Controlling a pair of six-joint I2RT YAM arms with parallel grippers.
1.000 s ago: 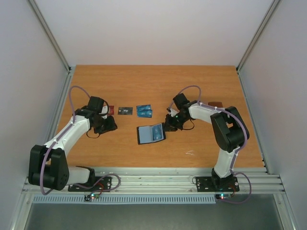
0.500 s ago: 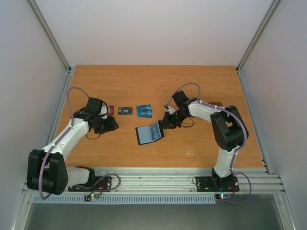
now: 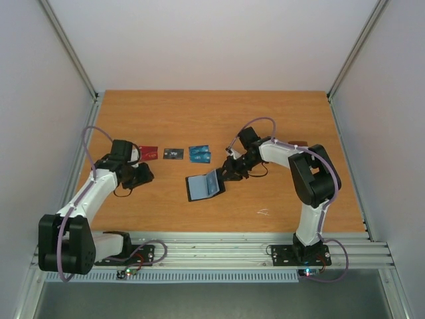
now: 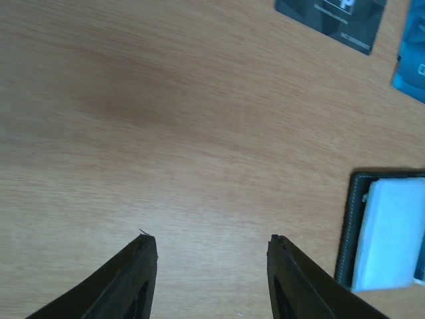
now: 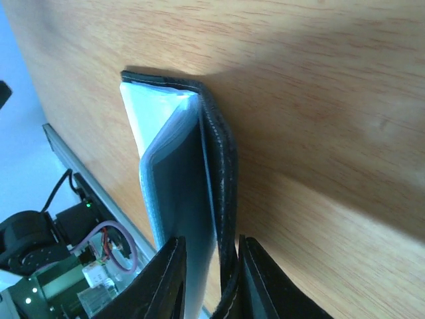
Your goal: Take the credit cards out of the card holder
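Note:
The card holder lies open at mid-table, its right flap tilted up. In the right wrist view that flap, black outside and pale blue-grey inside, stands between the fingers of my right gripper, which is slightly open around it; the same gripper shows from above. Behind the holder the credit cards lie in a row: dark red, black, bright blue. My left gripper hangs open over bare wood left of the holder. Its view shows the gripper, the black card, a blue card and the holder.
A brown wallet-like piece lies behind the right arm's elbow. Metal rails run along the near edge by the arm bases. White walls close in the table on three sides.
My right gripper moved left with the flap, tipping it more upright and sliding the holder left. The left arm drew back to the left, uncovering the dark red card.

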